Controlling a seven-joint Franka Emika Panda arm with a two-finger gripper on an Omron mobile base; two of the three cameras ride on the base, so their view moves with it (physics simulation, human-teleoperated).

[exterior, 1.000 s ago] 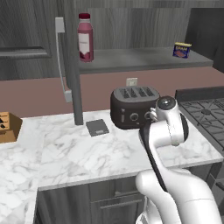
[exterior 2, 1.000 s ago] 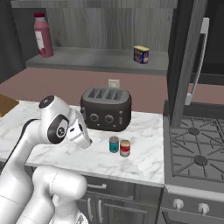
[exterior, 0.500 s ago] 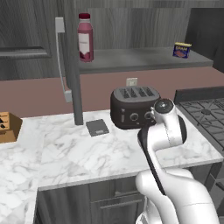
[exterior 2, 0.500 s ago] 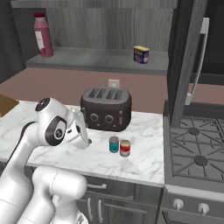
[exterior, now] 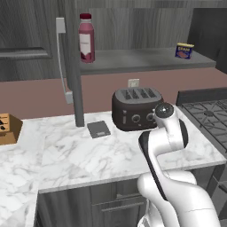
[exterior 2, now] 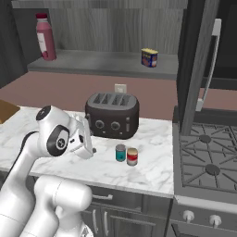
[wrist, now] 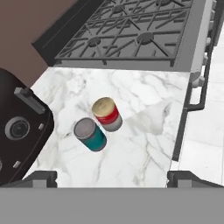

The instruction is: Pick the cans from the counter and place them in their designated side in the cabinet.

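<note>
Two cans stand side by side on the white marble counter [exterior 2: 152, 162], in front of the toaster: a teal can [exterior 2: 120, 152] [wrist: 90, 134] and a red can with a white band [exterior 2: 132, 156] [wrist: 107, 114]. My gripper [exterior 2: 91, 149] [wrist: 114, 177] hangs just left of them, above the counter, open and holding nothing. In the hand view both cans lie ahead, between the spread fingertips [wrist: 41, 177]. The dark grey cabinet has its grey shelf [exterior 2: 106, 62] [exterior: 142, 60] open to view. Its doors [exterior 2: 199, 65] [exterior: 73, 66] stand open, each with a silver bar handle.
A black toaster [exterior 2: 112, 115] [exterior: 133, 108] stands behind the cans. The gas stove [exterior 2: 208, 157] [wrist: 131, 35] borders the counter on the right. On the shelf are a dark-red bottle [exterior 2: 45, 37] and a blue tin [exterior 2: 149, 58]. A knife block [exterior: 6, 128] sits far left.
The arm has sunk very slightly. The cans have not moved and the gripper stays open.
</note>
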